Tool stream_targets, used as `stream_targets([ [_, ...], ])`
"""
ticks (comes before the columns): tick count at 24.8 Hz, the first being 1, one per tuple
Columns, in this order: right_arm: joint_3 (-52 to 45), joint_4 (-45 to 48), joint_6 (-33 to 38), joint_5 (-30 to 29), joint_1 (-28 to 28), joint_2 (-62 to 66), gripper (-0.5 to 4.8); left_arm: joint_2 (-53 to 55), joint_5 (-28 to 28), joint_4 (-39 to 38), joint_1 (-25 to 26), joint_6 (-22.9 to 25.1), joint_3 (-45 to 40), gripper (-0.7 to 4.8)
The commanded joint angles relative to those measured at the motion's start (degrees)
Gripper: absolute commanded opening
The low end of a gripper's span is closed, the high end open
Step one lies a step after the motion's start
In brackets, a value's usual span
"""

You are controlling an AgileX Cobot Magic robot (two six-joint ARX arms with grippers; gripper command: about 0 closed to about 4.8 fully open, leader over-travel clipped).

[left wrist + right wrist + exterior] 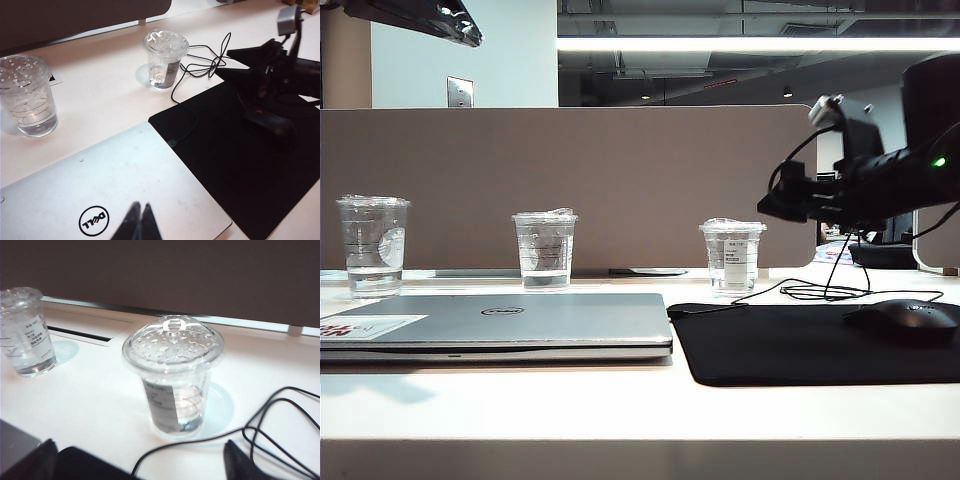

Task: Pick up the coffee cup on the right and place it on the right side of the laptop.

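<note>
The coffee cup (732, 257) is a clear plastic cup with a white rectangular label and a little water. It stands upright on the white table behind the black mouse pad, right of the laptop (520, 320). My right gripper (142, 462) is open, with the coffee cup (172, 380) a short way ahead of its spread fingers and touching neither. From the side, the right gripper (772, 205) hangs just right of the cup and higher than its lid. My left gripper (140, 209) is shut and empty over the silver Dell laptop (125, 185). The coffee cup (164, 60) stands beyond that lid.
Two more clear cups stand along the partition: one in the middle (545, 250) and one at far left (373, 245). A black mouse (905, 320) lies on the mouse pad (790, 345). Its looped cable (820, 292) runs close beside the coffee cup.
</note>
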Motion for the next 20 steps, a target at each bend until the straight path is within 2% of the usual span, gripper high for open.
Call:
stream_targets([
  [1, 4.55, 1.14, 0.07, -0.61, 0.09, 4.09, 4.79, -0.26, 0.46, 0.94, 0.07, 0.02, 0.28, -0.05],
  [8, 13.44, 0.09, 0.09, -2.45, 0.31, 12.57, 4.79, -0.26, 0.46, 0.92, 0.07, 0.02, 0.28, -0.06],
  [20, 22.95, -0.96, 0.26, 1.84, 3.26, 20.74, 4.79, -0.26, 0.48, 1.18, 0.07, 0.0, 0.28, -0.05],
])
